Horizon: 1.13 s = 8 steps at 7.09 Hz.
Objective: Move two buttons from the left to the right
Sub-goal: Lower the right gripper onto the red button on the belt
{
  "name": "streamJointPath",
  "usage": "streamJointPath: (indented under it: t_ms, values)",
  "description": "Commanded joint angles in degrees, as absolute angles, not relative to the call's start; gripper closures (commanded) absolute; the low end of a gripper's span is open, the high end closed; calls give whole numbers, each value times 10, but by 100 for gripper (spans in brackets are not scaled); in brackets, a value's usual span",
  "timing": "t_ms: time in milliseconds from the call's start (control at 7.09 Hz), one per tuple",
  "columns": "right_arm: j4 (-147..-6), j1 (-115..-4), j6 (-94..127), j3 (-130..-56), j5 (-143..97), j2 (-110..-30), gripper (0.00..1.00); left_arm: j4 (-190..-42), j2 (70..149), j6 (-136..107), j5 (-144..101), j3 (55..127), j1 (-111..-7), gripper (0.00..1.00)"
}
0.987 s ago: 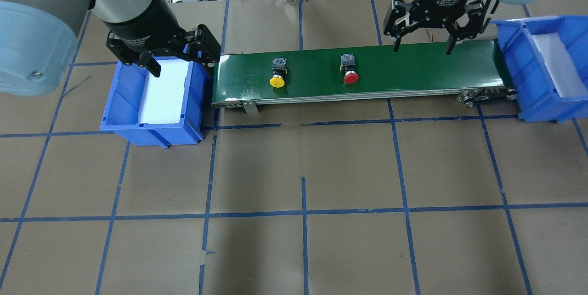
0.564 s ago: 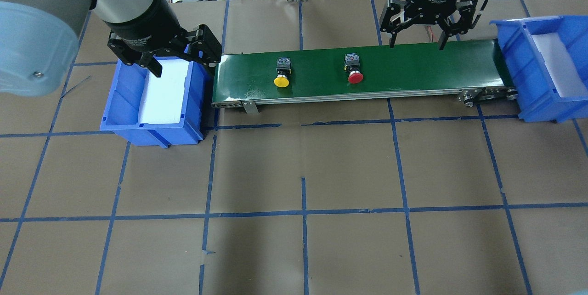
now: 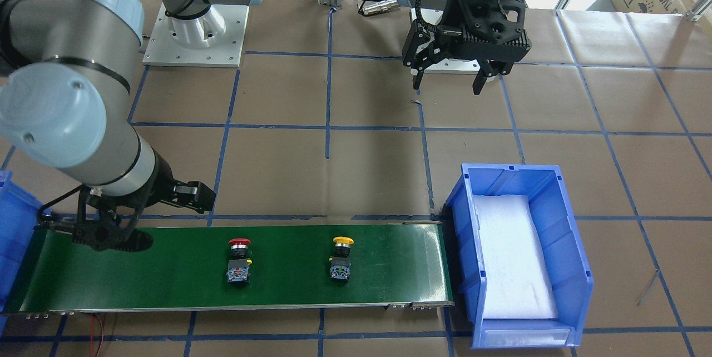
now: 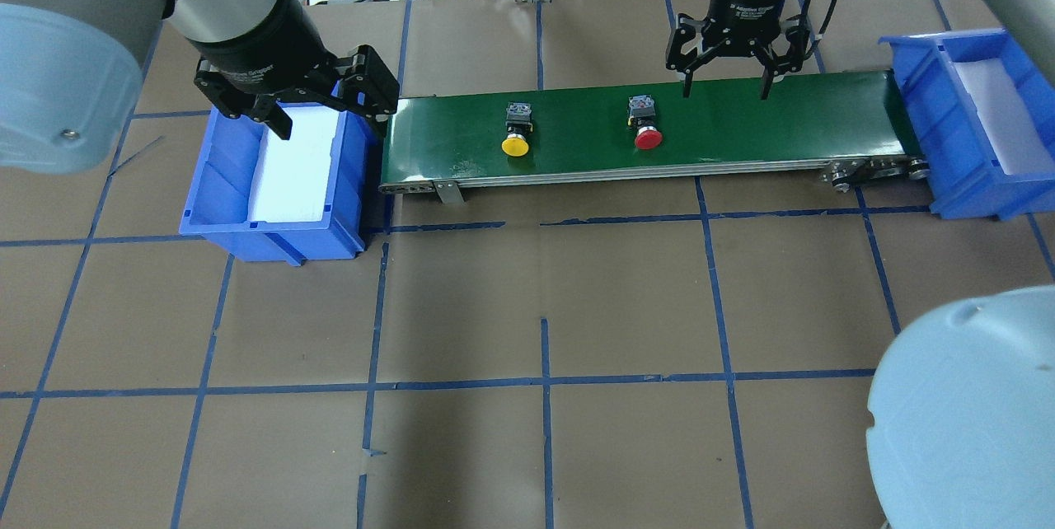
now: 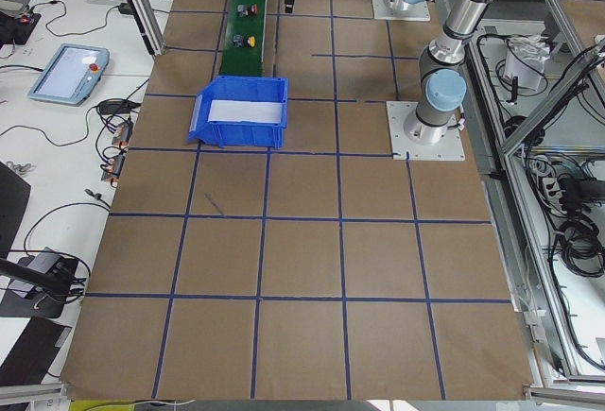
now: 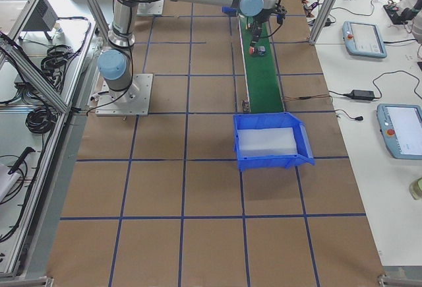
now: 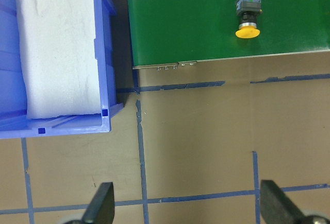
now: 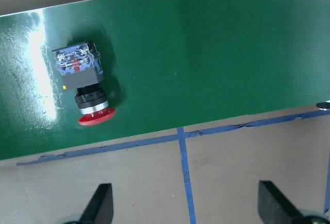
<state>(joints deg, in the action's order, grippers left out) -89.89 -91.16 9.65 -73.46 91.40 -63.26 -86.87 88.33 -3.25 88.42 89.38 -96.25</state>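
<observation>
Red-capped button [image 4: 647, 124] lies on its side on the green conveyor belt [image 4: 742, 125], long axis across it, cap toward 6 o'clock seen from overhead, the nearer right tool [image 4: 725, 88], fingers apart and empty, at its 2 o'clock.

Fingers spread wide, the left hand [image 4: 331, 124] and right hand [image 4: 725, 89] point downward

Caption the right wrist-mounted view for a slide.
A red-capped button lies sideways on the green conveyor belt, the right gripper nearby with jaws open.
</observation>
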Motion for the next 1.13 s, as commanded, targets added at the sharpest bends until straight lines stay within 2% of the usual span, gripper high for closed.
streamJointPath:
  t_ms: [0, 141, 987]
  values:
    - [-963, -911, 99, -731, 907, -585, 0, -868, 883, -33, 882, 894, -962, 0]
    - [-1005, -911, 98, -731, 906, -570, 0, -867, 884, -32, 881, 894, -962, 0]
    - [-1007, -917, 102, -732, 905, -548, 0, -868, 884, -32, 880, 894, -960, 0]
